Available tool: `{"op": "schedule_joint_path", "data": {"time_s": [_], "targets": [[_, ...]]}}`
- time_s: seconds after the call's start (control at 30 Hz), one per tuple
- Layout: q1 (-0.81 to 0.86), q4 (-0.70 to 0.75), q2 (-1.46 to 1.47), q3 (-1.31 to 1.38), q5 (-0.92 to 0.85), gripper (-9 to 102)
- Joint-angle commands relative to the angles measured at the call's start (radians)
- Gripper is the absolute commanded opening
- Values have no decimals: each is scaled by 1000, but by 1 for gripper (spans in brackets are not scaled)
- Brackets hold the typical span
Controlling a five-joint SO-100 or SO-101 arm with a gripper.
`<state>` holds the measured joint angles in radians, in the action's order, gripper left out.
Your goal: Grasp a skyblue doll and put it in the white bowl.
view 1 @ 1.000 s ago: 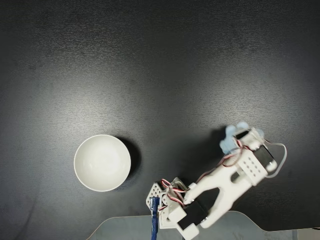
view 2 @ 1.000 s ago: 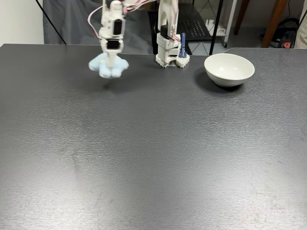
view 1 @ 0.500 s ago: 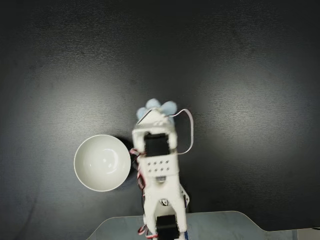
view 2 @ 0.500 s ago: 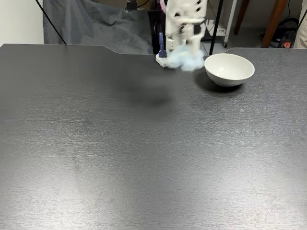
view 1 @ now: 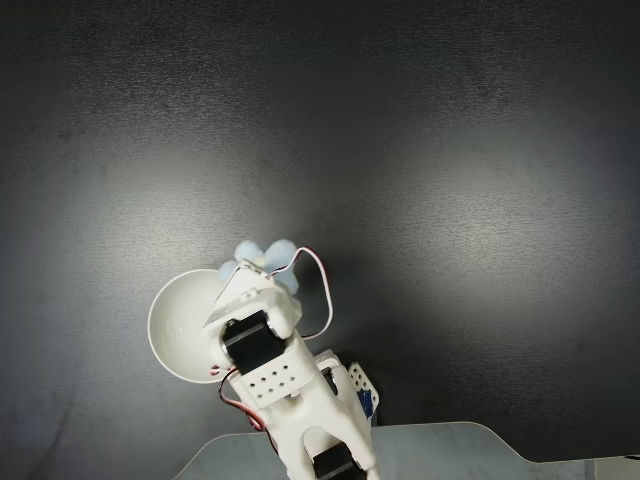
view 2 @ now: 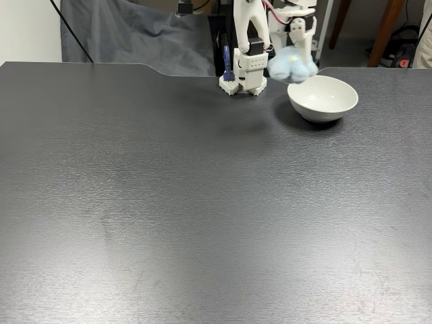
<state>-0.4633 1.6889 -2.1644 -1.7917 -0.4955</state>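
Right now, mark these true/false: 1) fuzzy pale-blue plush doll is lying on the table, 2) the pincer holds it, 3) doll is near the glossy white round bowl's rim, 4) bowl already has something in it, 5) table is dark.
1) False: the fuzzy pale-blue plush doll hangs in the air, off the dark table.
2) True: the pincer is closed on it.
3) True: it hovers at the edge of the glossy white round bowl, seen in both fixed views.
4) False: the bowl's visible inside is empty.
5) True.

Skyblue doll (view 1: 262, 254) mostly hidden under the arm (view 1: 275, 375); end effector (view 2: 295, 52) fingertips buried.
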Motion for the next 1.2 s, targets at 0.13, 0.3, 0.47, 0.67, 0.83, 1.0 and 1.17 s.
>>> {"op": "schedule_joint_path", "data": {"time_s": [0.13,0.3,0.47,0.67,0.83,1.0,1.17], "targets": [[-330,15,-49,69,164,-1],[-489,-3,-44,67,241,-1],[-561,-61,-41,66,267,-1],[-551,-137,-41,-35,256,-1],[-549,-242,-55,-199,255,-1],[-548,-256,-57,-212,255,-1],[-548,-256,-57,-212,255,-1]]}}
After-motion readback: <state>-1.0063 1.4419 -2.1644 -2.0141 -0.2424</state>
